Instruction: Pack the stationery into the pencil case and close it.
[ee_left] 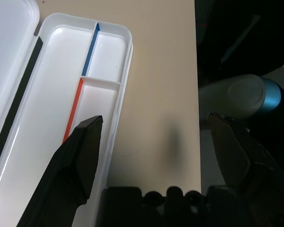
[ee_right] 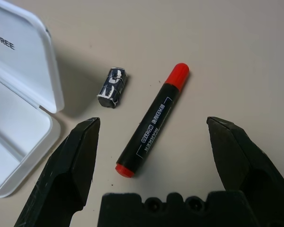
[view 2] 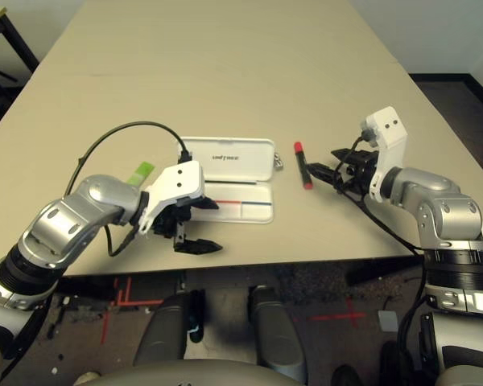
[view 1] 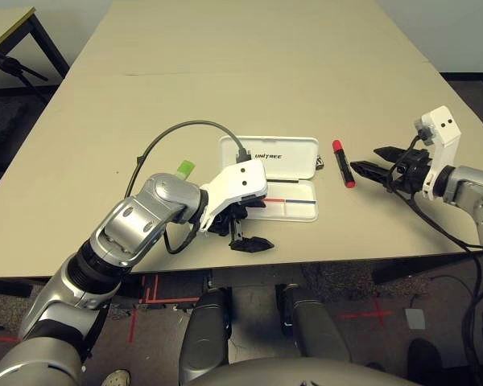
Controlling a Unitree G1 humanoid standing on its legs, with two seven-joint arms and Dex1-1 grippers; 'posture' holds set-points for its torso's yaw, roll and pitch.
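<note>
The pencil case [view 1: 278, 173] lies open on the worktop [view 1: 225, 72], lid folded back with its lettering up and the tray, with its red and blue stripe, bare of stationery. So the packing step is only beginning; closing comes much later.

The right pincer [ee_right: 151, 137] has its fingers spread wide and holds nothing. The red marker [ee_right: 151, 120] with its black barrel lies on the worktop just ahead of this pincer, roughly centred between the two fingers and running nearly lengthwise along the pincer's reach. The small silver-and-black metal piece [ee_right: 112, 88] lies beyond the marker's near end, between the marker and the lid corner, apart from both.

The left pincer [view 1: 243, 233] is also spread and empty, hovering at the tray's near edge: one finger [ee_left: 80, 156] hangs over the tray, the other beyond the rim. The light-green stick [view 1: 184, 169] lies on the far side of the left forearm, beside the case's end.

I judge the marker to be the first pick. The next move calls for the right pincer to advance and drop so that the fingers straddle the barrel, probably with some wrist turn so they close across it, not along it, while steering clear of the metal piece.
</note>
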